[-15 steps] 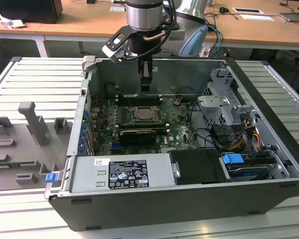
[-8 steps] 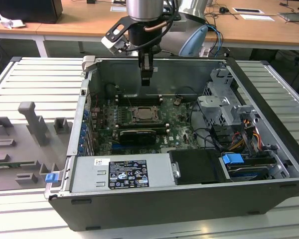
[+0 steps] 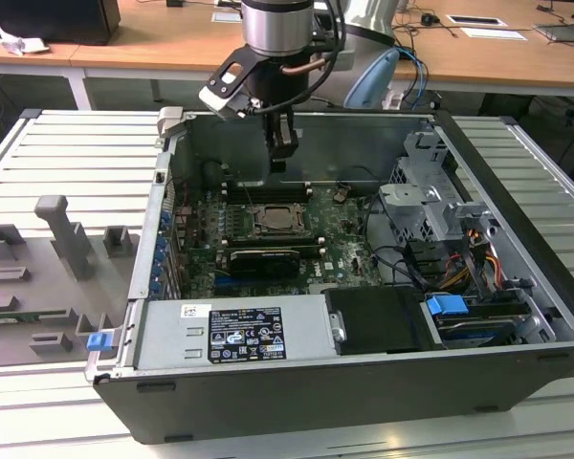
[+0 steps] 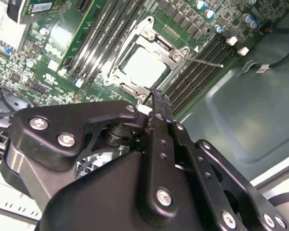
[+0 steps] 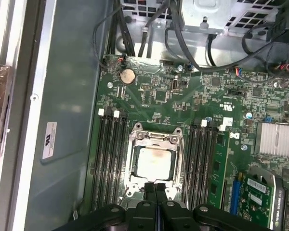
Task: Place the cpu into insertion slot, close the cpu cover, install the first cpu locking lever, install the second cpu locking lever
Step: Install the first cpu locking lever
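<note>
The cpu (image 5: 154, 161) lies flat in its socket on the green motherboard, its pale metal top showing through the window of the cpu cover (image 5: 156, 140). The cover frame lies down flat around the chip. My gripper (image 5: 155, 186) hangs just above the socket's edge, fingers pressed together with nothing between them. In the second wrist view the cpu (image 4: 144, 67) sits beyond the gripper (image 4: 157, 96), and a thin metal lever (image 4: 204, 61) sticks out sideways from the cover's corner. In the exterior view the gripper (image 3: 278, 164) hovers over the socket (image 3: 279, 220) inside the open computer case.
Memory slots (image 5: 108, 154) flank the socket on both sides. A black card (image 3: 263, 258) lies in front of it, a power supply (image 3: 234, 330) nearer still. Drive cage and cables (image 3: 426, 206) fill the exterior view's right. Grey fixtures (image 3: 67, 239) stand outside the case.
</note>
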### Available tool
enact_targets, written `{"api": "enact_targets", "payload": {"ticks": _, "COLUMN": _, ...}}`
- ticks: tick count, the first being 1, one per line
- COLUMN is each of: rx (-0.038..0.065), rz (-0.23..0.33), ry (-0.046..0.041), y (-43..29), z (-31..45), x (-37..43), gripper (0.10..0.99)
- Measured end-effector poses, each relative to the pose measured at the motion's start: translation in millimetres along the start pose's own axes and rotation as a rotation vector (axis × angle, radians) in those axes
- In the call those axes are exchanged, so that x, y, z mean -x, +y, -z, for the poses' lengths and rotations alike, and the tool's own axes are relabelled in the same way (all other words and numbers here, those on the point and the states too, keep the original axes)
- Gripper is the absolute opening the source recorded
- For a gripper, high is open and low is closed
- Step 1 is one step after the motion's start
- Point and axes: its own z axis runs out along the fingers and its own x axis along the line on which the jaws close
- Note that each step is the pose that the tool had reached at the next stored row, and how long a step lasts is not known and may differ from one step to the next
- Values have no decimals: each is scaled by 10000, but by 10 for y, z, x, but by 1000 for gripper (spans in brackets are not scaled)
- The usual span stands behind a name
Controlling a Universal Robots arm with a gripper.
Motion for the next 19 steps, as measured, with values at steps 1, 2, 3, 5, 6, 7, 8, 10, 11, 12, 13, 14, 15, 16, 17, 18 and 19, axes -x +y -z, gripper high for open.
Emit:
{"api": "enact_targets", "payload": {"ticks": 1, "rx": -33, "rz": 40, "ry": 7, "y": -1, "z": -7, "x": 0, "gripper": 106}}
{"api": "enact_targets", "payload": {"ticks": 2, "rx": -38, "rz": 118, "ry": 10, "y": -1, "z": -7, "x": 0, "gripper": 106}}
{"api": "enact_targets", "payload": {"ticks": 3, "rx": -42, "rz": 248, "ry": 15, "y": -1, "z": -7, "x": 0, "gripper": 106}}
{"api": "enact_targets", "payload": {"ticks": 5, "rx": -49, "rz": 624, "ry": 36, "y": -1, "z": -9, "x": 0, "gripper": 106}}
{"api": "enact_targets", "payload": {"ticks": 6, "rx": -54, "rz": 853, "ry": 47, "y": -1, "z": -9, "x": 0, "gripper": 106}}
{"api": "enact_targets", "payload": {"ticks": 7, "rx": -57, "rz": 996, "ry": 53, "y": -1, "z": -8, "x": 0, "gripper": 106}}
{"api": "enact_targets", "payload": {"ticks": 8, "rx": -61, "rz": 1186, "ry": 63, "y": -1, "z": -9, "x": 0, "gripper": 106}}
{"api": "enact_targets", "payload": {"ticks": 10, "rx": -70, "rz": 1591, "ry": 82, "y": -1, "z": -10, "x": 0, "gripper": 106}}
{"api": "enact_targets", "payload": {"ticks": 11, "rx": -73, "rz": 1727, "ry": 88, "y": -1, "z": -11, "x": 0, "gripper": 106}}
{"api": "enact_targets", "payload": {"ticks": 12, "rx": -75, "rz": 1859, "ry": 95, "y": -1, "z": -12, "x": 0, "gripper": 106}}
{"api": "enact_targets", "payload": {"ticks": 13, "rx": -80, "rz": 2044, "ry": 102, "y": -1, "z": -12, "x": 0, "gripper": 106}}
{"api": "enact_targets", "payload": {"ticks": 14, "rx": -82, "rz": 2152, "ry": 107, "y": -1, "z": -12, "x": 0, "gripper": 106}}
{"api": "enact_targets", "payload": {"ticks": 15, "rx": -84, "rz": 2266, "ry": 114, "y": -1, "z": -12, "x": 0, "gripper": 106}}
{"api": "enact_targets", "payload": {"ticks": 16, "rx": -86, "rz": 2349, "ry": 117, "y": -1, "z": -12, "x": 0, "gripper": 106}}
{"api": "enact_targets", "payload": {"ticks": 17, "rx": -89, "rz": 2512, "ry": 125, "y": -1, "z": -12, "x": 0, "gripper": 106}}
{"api": "enact_targets", "payload": {"ticks": 18, "rx": -91, "rz": 2602, "ry": 129, "y": -1, "z": -12, "x": 0, "gripper": 106}}
{"api": "enact_targets", "payload": {"ticks": 19, "rx": -93, "rz": 2669, "ry": 133, "y": -1, "z": -12, "x": 0, "gripper": 106}}
